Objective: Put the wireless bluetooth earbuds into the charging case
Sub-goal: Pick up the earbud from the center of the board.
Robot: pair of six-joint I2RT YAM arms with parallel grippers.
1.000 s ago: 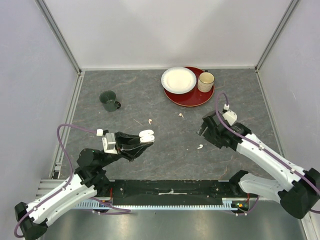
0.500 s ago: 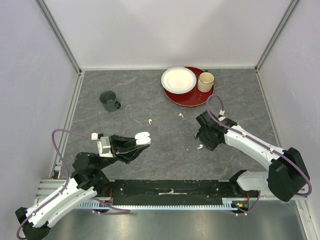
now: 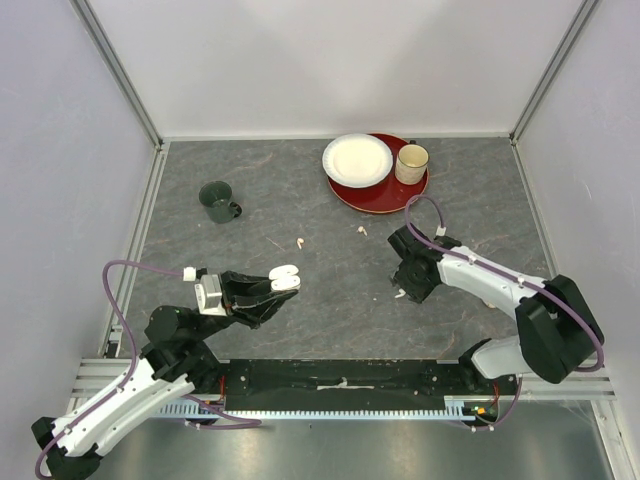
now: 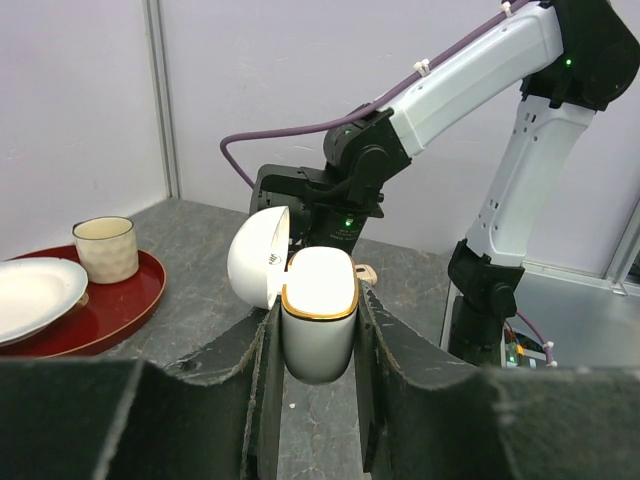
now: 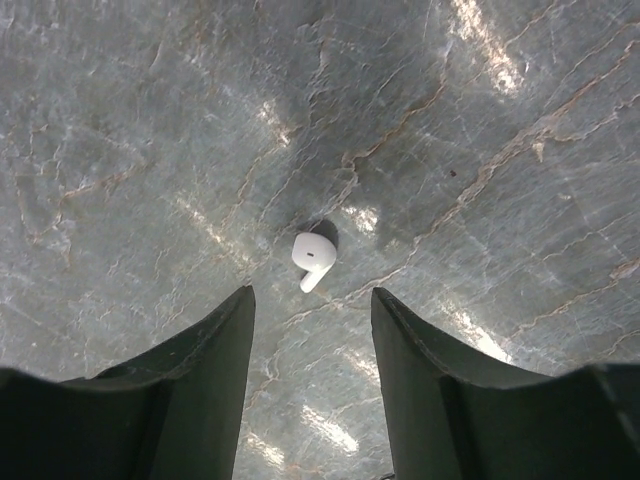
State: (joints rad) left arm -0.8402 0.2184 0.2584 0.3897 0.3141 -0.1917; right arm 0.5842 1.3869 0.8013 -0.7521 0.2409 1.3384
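Note:
My left gripper (image 3: 283, 278) is shut on the white charging case (image 4: 318, 322) and holds it upright above the table, near left. Its gold-rimmed mouth is open and the lid (image 4: 258, 258) is flipped back. My right gripper (image 5: 312, 296) is open and points down at the table. One white earbud (image 5: 312, 256) lies on the stone surface just beyond the fingertips, in line with the gap and apart from both fingers. In the top view that earbud (image 3: 399, 294) shows at the edge of the right gripper (image 3: 407, 284). Two more earbuds (image 3: 301, 242) (image 3: 362, 231) lie mid-table.
A dark green mug (image 3: 218, 200) stands at the left. At the back, a red tray (image 3: 376, 199) holds a white plate (image 3: 357, 160) and a beige cup (image 3: 411, 163). A thin sliver (image 3: 275, 243) lies near the leftmost earbud. Walls close in three sides.
My right gripper has swung left and down until it is over the earbud. My left gripper drew back a little toward the near left with the case, then stayed still.

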